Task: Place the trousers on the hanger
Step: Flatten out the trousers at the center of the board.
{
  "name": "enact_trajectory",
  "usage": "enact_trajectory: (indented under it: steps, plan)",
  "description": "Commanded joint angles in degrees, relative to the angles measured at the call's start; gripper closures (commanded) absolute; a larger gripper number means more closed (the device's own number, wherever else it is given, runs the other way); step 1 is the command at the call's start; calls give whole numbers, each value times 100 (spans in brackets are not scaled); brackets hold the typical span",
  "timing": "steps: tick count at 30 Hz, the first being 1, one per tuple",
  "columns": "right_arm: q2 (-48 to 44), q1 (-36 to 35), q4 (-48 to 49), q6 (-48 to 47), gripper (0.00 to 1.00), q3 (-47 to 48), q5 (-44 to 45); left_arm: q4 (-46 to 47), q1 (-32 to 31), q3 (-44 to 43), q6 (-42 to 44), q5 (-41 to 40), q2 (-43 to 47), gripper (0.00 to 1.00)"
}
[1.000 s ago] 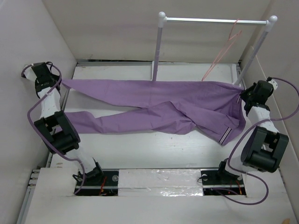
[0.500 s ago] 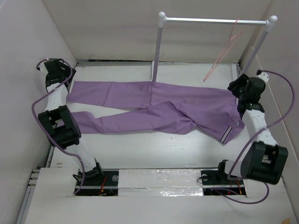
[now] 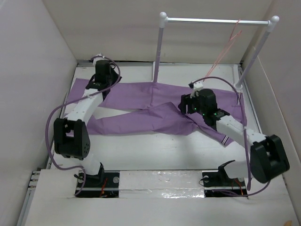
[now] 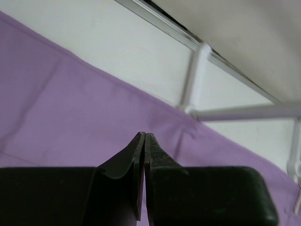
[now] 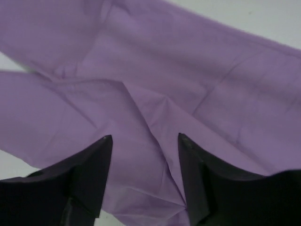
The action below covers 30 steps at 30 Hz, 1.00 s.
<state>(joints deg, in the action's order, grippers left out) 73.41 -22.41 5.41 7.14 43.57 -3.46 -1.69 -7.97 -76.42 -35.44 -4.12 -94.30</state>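
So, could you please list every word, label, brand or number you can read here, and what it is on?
None: no view shows any readable text. The trousers carry only plain stripes at the waistband; the hanger and the rack are unmarked.

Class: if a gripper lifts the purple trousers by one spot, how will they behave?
The trousers will probably sag and drape, being thin cloth lying flat with creases at the crotch. Likely light, yet the long legs may trail behind.
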Motion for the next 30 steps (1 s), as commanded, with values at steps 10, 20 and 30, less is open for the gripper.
enact_trajectory:
  steps: [10, 20, 30]
  plan:
    - [2053, -808, -1059, -1364, 27, 2084, 1023, 724, -320, 1438, -25, 1695, 2995, 96]
    - [3030, -808, -1630, -1522, 48, 3120, 786, -182, -320, 1604, 898, 1308, 3787, 83]
    - [2197, -1202, -1911, -1540, 100, 2413, 891, -68, -205, 1719, 855, 1572, 3726, 83]
